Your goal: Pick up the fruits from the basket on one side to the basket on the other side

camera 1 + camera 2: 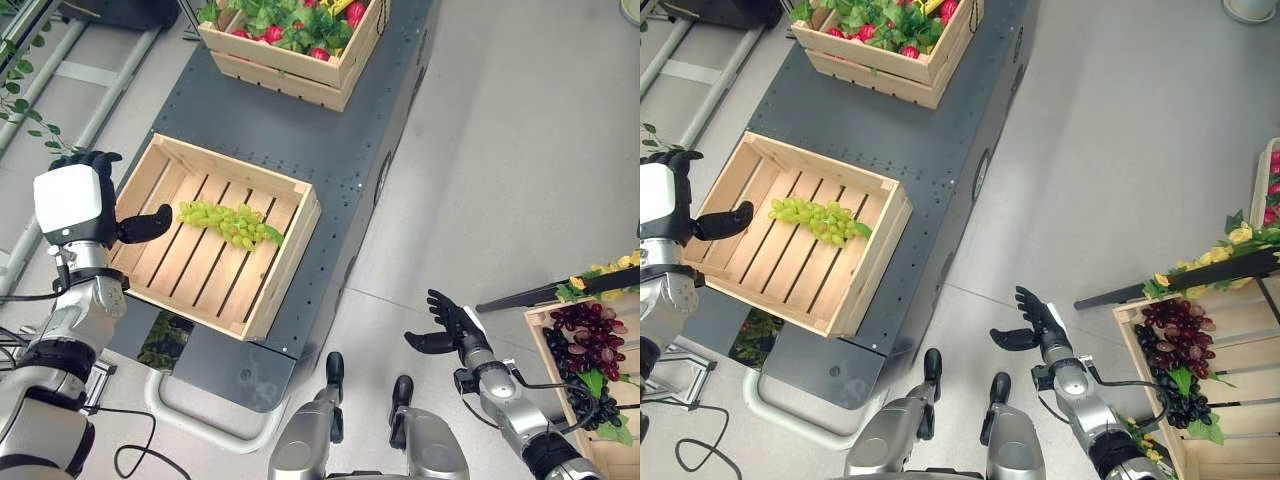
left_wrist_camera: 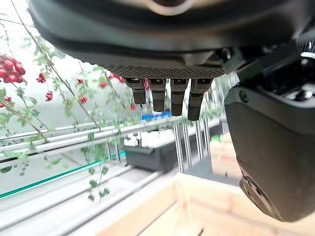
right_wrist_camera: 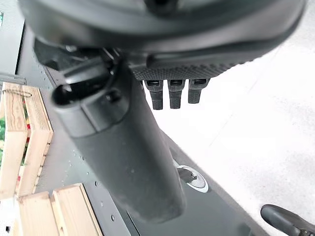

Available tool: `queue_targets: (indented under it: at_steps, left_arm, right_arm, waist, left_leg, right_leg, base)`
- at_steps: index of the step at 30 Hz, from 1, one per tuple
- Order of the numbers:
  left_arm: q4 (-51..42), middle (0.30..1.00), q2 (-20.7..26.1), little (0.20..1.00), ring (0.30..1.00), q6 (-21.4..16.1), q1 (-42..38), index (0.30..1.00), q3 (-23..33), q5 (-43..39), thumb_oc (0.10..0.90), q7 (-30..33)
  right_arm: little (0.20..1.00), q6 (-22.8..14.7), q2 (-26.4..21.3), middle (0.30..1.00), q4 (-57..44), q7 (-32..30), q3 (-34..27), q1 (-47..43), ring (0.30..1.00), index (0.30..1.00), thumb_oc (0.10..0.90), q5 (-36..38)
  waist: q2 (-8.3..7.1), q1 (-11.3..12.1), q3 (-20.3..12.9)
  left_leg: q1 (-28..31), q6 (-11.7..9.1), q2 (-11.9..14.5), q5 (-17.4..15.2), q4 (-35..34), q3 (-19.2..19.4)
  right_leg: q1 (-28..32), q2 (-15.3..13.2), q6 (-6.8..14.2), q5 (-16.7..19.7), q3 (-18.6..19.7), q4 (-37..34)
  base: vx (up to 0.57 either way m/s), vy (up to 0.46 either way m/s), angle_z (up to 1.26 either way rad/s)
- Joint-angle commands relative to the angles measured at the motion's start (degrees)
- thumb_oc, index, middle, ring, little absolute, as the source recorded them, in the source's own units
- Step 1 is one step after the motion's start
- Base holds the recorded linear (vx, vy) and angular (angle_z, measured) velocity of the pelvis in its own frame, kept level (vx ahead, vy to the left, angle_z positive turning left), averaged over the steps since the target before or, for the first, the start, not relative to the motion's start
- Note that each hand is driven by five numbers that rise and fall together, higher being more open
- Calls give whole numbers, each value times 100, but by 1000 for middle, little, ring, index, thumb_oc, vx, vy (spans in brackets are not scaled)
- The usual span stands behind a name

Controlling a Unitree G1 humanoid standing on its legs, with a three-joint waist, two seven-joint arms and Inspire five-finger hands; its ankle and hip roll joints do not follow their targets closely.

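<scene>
Green grapes (image 1: 229, 223) lie on the slats of the pale wooden crate (image 1: 283, 262) on the dark surface (image 1: 330, 150); I see nothing touching them. My left robot hand (image 1: 95, 200) hangs over the crate's left rim, fingers relaxed, holding nothing. My right robot hand (image 1: 447, 327) is released too, over the floor, beside the right-side crate (image 1: 1135, 335) of dark grapes (image 1: 1175, 345).

Pale grey floor (image 1: 520, 150), dark platform (image 1: 330, 160)

L hand (image 1: 85, 205) & R hand (image 1: 450, 328) both raised, fingers spread, empty.
</scene>
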Motion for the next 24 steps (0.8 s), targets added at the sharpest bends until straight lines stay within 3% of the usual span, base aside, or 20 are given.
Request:
queue_targets:
  at_steps: [1, 6, 7, 8, 10, 17, 24]
  left_arm:
    - [261, 900, 877, 900, 900, 82, -993, 900, 18, 310, 800, 32]
    - [491, 900, 1026, 900, 900, 17, -1617, 900, -438, 458, 800, -68]
    - [507, 900, 1094, 900, 900, 40, -1889, 900, -617, 578, 800, -88]
    - [509, 900, 1094, 900, 900, 40, -1896, 900, -622, 577, 800, -88]
    - [541, 900, 1138, 900, 900, 43, -2181, 900, -839, 747, 800, -14]
    - [390, 900, 1273, 900, 900, 243, -2480, 900, -1154, 1033, 800, -220]
    - [611, 900, 1267, 900, 900, 348, -2597, 900, -1428, 1528, 800, -602]
  right_arm:
    - [900, -257, -188, 900, -268, 142, 47, -166, 900, 900, 800, -99]
    - [900, -313, -253, 900, -197, 245, 131, -462, 900, 900, 800, -9]
    - [900, -315, -288, 900, -210, 311, 144, -579, 900, 900, 800, 47]
    - [900, -315, -287, 900, -209, 311, 142, -580, 900, 900, 800, 47]
    - [900, -229, -313, 900, -231, 347, 198, -641, 900, 900, 800, 43]
    - [900, -191, -440, 900, -334, 529, 223, -652, 900, 900, 800, 43]
    - [900, -228, -521, 900, -330, 471, 202, -694, 900, 900, 800, 46]
  waist:
    - [-223, 22, 154]
    - [-446, 67, 399]
    - [-542, 83, 533]
    - [-543, 84, 520]
    - [-632, 93, 551]
    - [-719, 92, 551]
    - [-784, 42, 551]
  left_leg:
    - [-203, -149, -115, -1013, 940, 279]
    - [-657, -86, -105, -1172, 1532, 383]
    - [-868, -20, -60, -1310, 1880, 450]
    - [-887, -20, -60, -1305, 1882, 449]
    - [-1312, 63, 16, -1667, 2557, 495]
    - [-2180, 203, 150, -2220, 3715, 532]
    - [-2695, 231, 272, -2359, 4070, 552]
  right_leg:
    - [-329, -131, -152, 90, 114, 137]
    - [-749, -109, -184, 14, 155, 587]
    - [-1015, -109, -219, -143, 145, 1096]
    - [-1034, -109, -220, -139, 144, 1097]
    - [-1553, -175, -281, -560, 137, 2121]
    - [-2447, -305, -405, -1004, 113, 3417]
    - [-2995, -315, -431, -1107, 129, 3805]
  base:
    - [-77, 107, -1]
    - [-100, 89, -5]
    - [-80, 55, 3]
    - [-102, 101, 11]
    - [-10, 128, 10]
    - [-6, 81, 1]
    - [-5, 6, 2]
